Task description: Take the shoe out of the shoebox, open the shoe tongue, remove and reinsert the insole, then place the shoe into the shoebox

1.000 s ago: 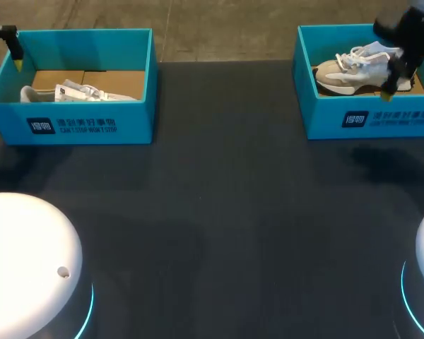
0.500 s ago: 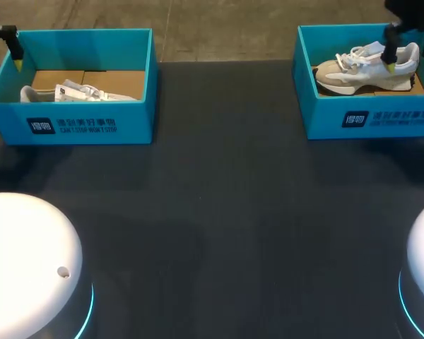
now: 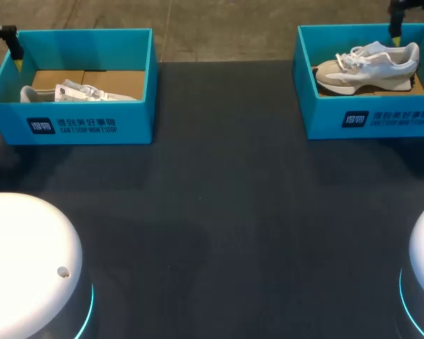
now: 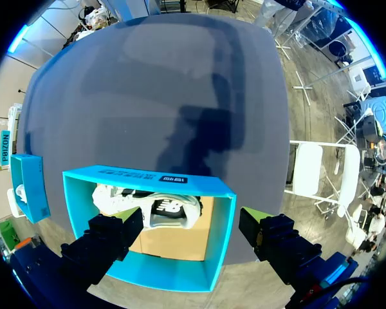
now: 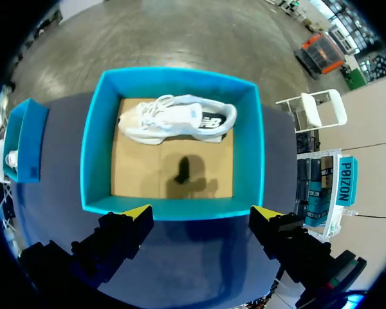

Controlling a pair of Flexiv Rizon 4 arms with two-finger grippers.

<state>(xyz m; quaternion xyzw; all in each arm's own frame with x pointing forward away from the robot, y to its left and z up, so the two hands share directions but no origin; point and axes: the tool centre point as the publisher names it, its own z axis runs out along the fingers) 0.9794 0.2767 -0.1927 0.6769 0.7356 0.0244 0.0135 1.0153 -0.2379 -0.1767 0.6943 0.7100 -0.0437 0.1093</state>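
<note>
A white and beige shoe [image 3: 366, 65] stands upright in the right teal shoebox [image 3: 367, 120]. From above, the right wrist view shows this shoe [image 5: 177, 119] against the far wall of its shoebox [image 5: 93, 145]. My right gripper [image 5: 201, 212] hangs open, high over the box, holding nothing. Another white shoe [image 3: 78, 92] lies in the left shoebox [image 3: 71, 127]. My left gripper [image 4: 190, 217] stands open above that shoebox [image 4: 222, 238] and its shoe [image 4: 161, 207]. In the head view only one left finger [image 3: 16, 53] and one right finger [image 3: 396, 32] show.
The dark table [image 3: 219, 212] stretches between the two boxes and toward the near side. The arms' white bases [image 3: 28, 261] sit at the near corners. In the left wrist view the other shoebox [image 4: 29, 187] shows far off to the side.
My right gripper has moved from over the shoe's heel up and back to the right box's far wall. The left arm has kept still.
</note>
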